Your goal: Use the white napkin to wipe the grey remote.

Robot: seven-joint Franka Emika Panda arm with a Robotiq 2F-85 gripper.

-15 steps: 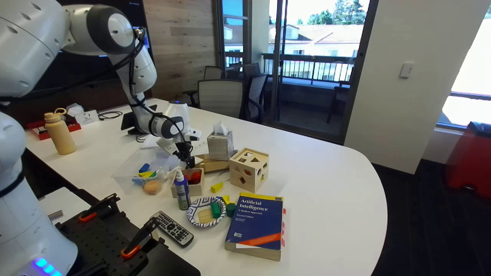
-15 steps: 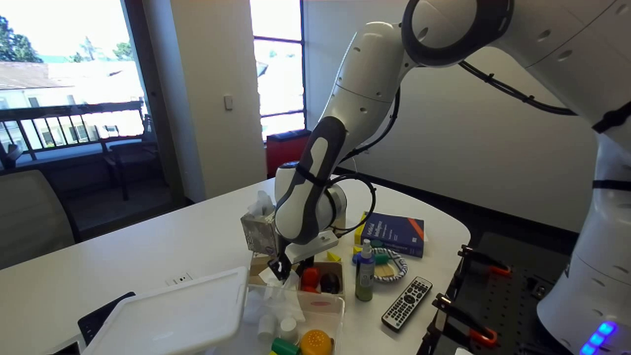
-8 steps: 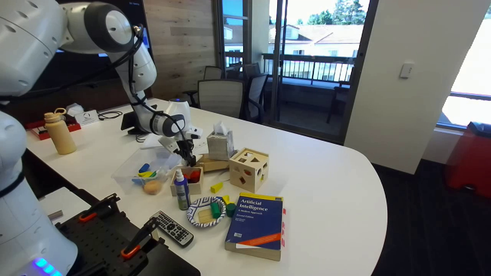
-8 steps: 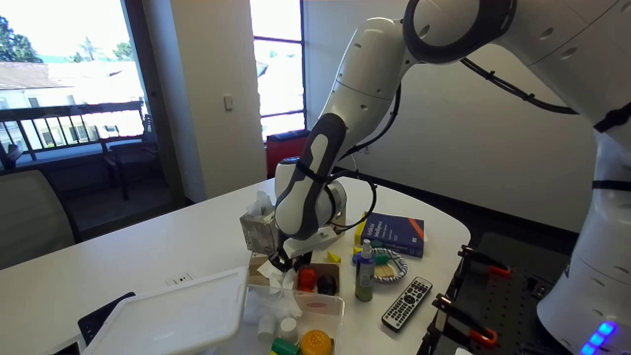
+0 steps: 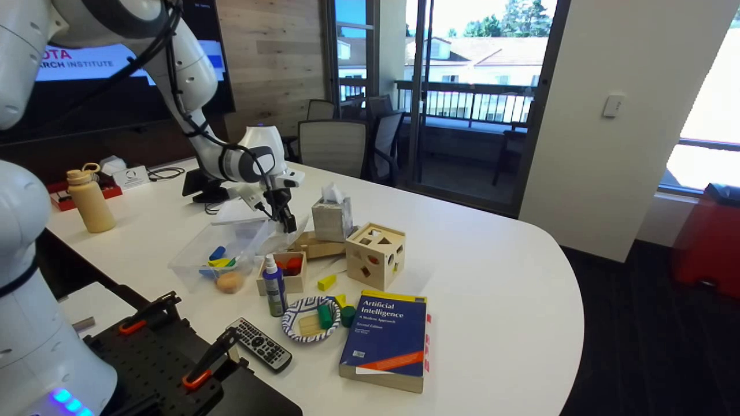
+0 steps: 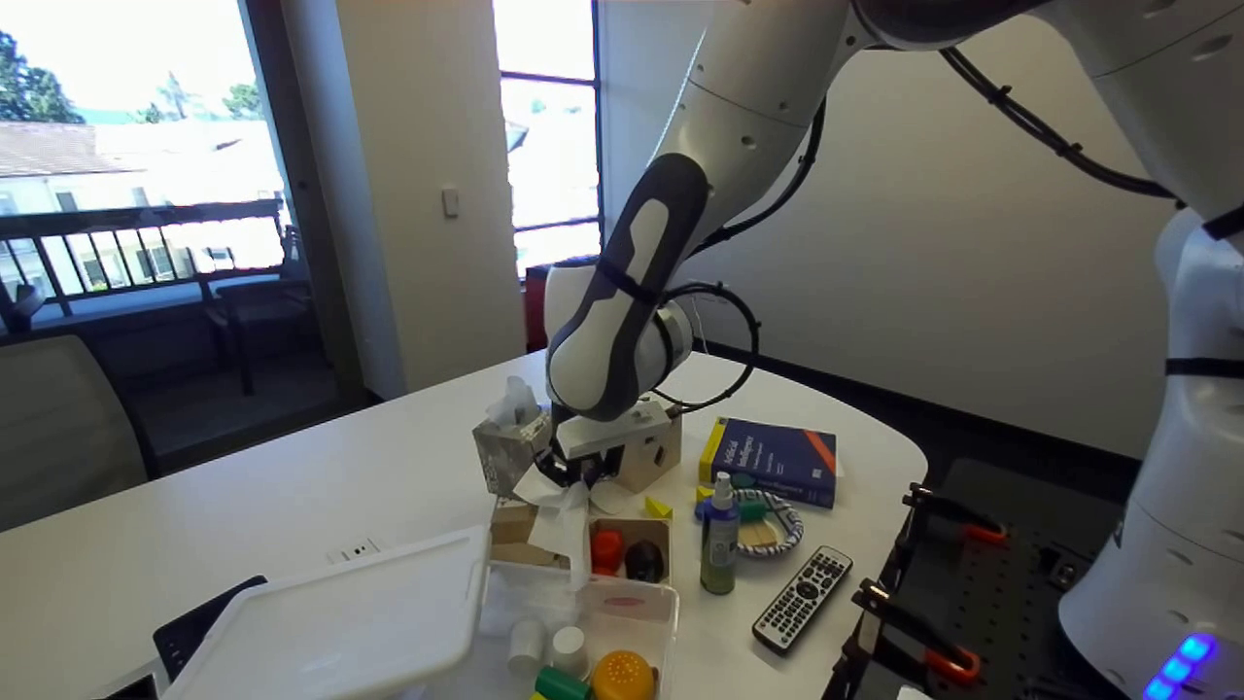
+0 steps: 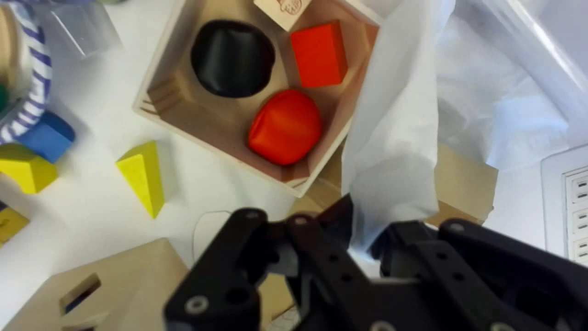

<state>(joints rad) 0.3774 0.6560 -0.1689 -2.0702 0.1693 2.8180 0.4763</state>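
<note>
From left to right in an exterior view, the tissue box (image 6: pixel 507 457) stands near the gripper (image 6: pixel 581 475), at about ten o'clock. The gripper is clamped on the napkin (image 6: pixel 571 525), which hangs below it toward six o'clock; I cannot tell whether its lower end touches the clear bin (image 6: pixel 656 608). Farther right come the wooden box (image 6: pixel 637 528), at five o'clock, and the spray bottle (image 6: pixel 719 544), upright at about four. Last, beyond the spray bottle and also at about four o'clock, the remote (image 6: pixel 803 598) lies on the table (image 6: pixel 389 467), well apart from gripper and napkin. The napkin is white, thin and creased, drooping in a long strip, with a loose flap toward nine o'clock. The remote is slim and grey-edged, with rows of small pale buttons, its length slanting from seven o'clock to one.
</note>
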